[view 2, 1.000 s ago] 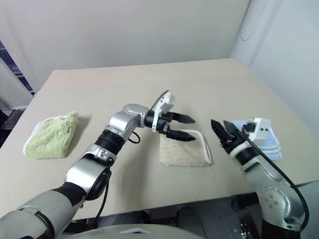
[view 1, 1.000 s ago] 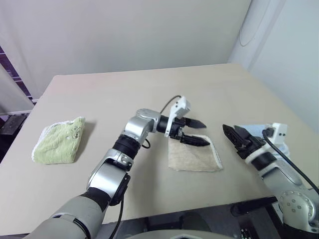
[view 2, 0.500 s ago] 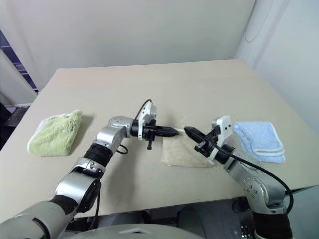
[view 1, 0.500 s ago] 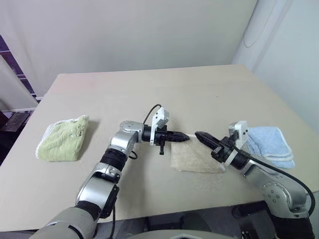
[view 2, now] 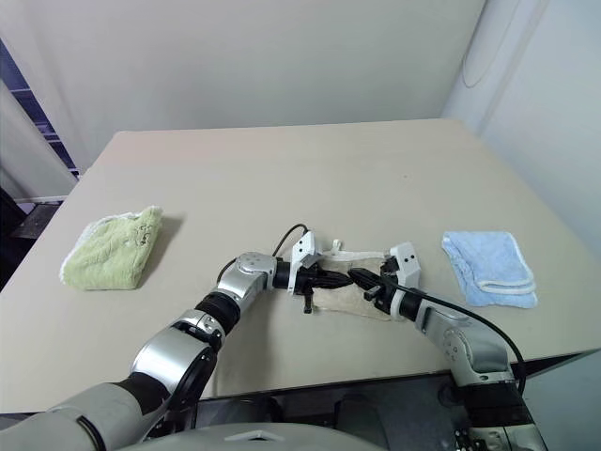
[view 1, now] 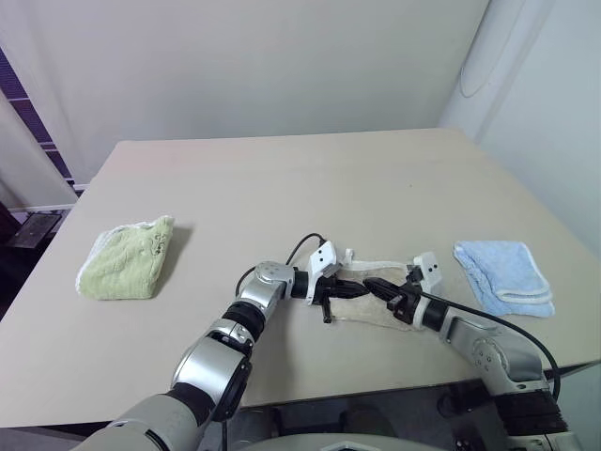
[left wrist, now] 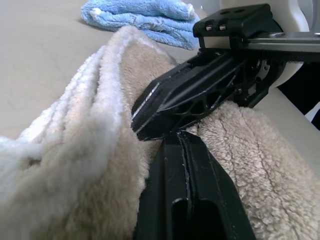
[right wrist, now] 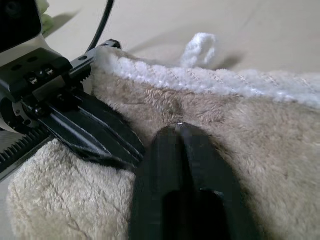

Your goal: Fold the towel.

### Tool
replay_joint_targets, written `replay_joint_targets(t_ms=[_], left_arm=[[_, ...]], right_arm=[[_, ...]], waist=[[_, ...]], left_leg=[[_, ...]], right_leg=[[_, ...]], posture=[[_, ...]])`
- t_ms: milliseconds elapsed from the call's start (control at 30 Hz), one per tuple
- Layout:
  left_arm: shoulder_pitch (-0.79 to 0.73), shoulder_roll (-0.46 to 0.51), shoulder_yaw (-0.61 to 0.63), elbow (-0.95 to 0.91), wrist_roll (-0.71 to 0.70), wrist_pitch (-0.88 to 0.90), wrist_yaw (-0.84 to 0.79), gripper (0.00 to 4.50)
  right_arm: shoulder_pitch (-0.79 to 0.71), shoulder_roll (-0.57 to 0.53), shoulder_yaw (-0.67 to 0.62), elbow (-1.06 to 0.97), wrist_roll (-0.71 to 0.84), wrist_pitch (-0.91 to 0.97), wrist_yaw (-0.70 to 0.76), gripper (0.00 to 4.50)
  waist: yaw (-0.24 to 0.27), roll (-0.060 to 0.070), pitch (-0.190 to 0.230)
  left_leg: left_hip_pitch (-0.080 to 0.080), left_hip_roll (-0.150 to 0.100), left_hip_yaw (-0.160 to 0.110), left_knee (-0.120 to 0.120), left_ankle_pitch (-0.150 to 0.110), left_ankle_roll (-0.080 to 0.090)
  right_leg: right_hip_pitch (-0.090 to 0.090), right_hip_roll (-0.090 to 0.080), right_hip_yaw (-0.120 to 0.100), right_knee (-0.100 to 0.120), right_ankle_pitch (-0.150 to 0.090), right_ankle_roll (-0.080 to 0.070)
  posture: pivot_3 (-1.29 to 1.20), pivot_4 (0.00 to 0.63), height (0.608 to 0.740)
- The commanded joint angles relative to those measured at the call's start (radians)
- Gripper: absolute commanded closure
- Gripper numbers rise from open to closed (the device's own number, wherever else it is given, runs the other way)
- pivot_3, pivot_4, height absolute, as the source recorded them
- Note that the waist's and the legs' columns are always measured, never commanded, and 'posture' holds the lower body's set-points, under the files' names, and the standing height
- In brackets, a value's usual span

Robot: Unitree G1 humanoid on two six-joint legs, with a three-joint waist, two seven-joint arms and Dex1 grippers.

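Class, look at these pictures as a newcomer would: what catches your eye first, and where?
Both grippers, left gripper and right gripper, meet tip to tip, jaws shut, on the beige terry towel near the table's front edge. A light green folded towel lies far left, a light blue folded towel far right.

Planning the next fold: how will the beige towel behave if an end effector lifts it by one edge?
The towel looks floppy: its layers bunch and sag in the left wrist view, so it would likely drape. Its looped terry pile should grip rather than slip. It probably will not roll or tip, lying flat on the table.
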Motion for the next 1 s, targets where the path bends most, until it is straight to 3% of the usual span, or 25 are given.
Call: replay_joint_targets(t_ms=[33, 67, 167, 300, 533, 667, 1000], left_arm=[[-0.033, 0.018, 0.037, -0.02, -0.013, -0.002, -0.007, 4.5], [-0.03, 0.022, 0.047, -0.037, -0.022, -0.004, -0.01, 4.5], [-0.01, 0.06, 0.079, -0.159, -0.068, 0.022, -0.054, 3.9], [0.051, 0.131, 0.08, -0.367, -0.117, 0.11, -0.117, 2.44], [0.186, 0.281, 0.074, -0.72, -0.159, 0.285, -0.089, 0.06], [0.274, 0.385, 0.077, -0.872, -0.175, 0.358, -0.098, 0.06], [0.455, 0.507, 0.1, -1.068, -0.219, 0.471, -0.005, 0.06]], right_arm=[[0.009, -0.011, -0.066, -0.089, 0.093, 0.066, 0.028, 3.01], [0.013, -0.02, -0.085, -0.112, 0.117, 0.088, 0.032, 2.59], [0.021, -0.094, -0.183, -0.184, 0.253, 0.206, 0.07, 1.54], [0.039, -0.201, -0.268, -0.187, 0.36, 0.329, 0.12, 0.04], [0.015, -0.306, -0.317, -0.066, 0.396, 0.479, 0.11, 0.0], [-0.022, -0.335, -0.27, 0.042, 0.38, 0.57, 0.135, 0.0], [-0.116, -0.286, -0.152, 0.216, 0.296, 0.6, 0.173, 0.0]], waist=[[0.0, 0.0, 0.0], [0.0, 0.0, 0.0], [0.0, 0.002, 0.001], [0.0, 0.002, 0.001], [-0.001, 0.002, 0.001], [-0.003, 0.002, 0.0], [-0.009, 0.002, 0.0]], left_leg=[[0.0, 0.0, 0.0, 0.0, 0.0, 0.0], [-0.001, 0.0, 0.0, 0.0, 0.001, 0.002], [-0.008, 0.0, 0.0, 0.0, 0.001, 0.002], [-0.01, 0.0, 0.0, -0.001, 0.001, 0.003], [-0.009, 0.001, 0.001, 0.0, 0.001, 0.003], [-0.008, 0.001, 0.002, 0.0, 0.001, 0.003], [-0.008, 0.001, 0.002, -0.001, 0.001, 0.003]], right_leg=[[0.0, 0.0, 0.0, 0.0, 0.0, 0.0], [0.001, 0.0, 0.0, 0.001, 0.001, 0.001], [-0.007, 0.001, 0.0, 0.002, 0.001, 0.001], [-0.009, 0.001, 0.001, 0.002, 0.001, 0.001], [-0.008, 0.001, 0.002, 0.002, 0.001, 0.001], [-0.008, 0.001, 0.003, 0.002, 0.001, 0.001], [-0.009, 0.001, 0.003, 0.002, 0.001, 0.001]], posture=[[0.0, 0.0, 0.74], [0.0, 0.0, 0.74], [0.0, 0.0, 0.74], [0.0, 0.0, 0.74], [0.0, 0.0, 0.74], [0.0, 0.0, 0.74], [0.0, 0.0, 0.74]])
